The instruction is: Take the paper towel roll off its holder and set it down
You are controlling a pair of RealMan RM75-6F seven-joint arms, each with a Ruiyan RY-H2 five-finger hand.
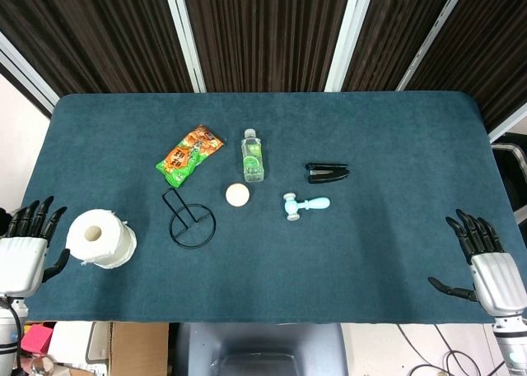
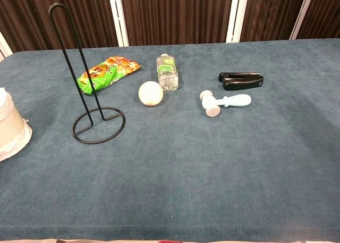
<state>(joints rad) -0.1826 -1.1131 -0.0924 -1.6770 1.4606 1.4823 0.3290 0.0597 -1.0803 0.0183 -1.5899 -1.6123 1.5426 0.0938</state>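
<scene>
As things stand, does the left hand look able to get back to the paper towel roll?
Probably yes. The left hand is open just beside the paper towel roll at the table edge, with nothing between them.

White paper towel roll (image 1: pixel 102 238), black wire holder (image 1: pixel 188 220), teal table (image 1: pixel 370 137), orange-green snack bag (image 1: pixel 188 155), pale-blue toy hammer (image 1: pixel 305 204).

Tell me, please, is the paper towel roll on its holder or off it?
Off: the paper towel roll sits on the table beside the bare holder.
</scene>
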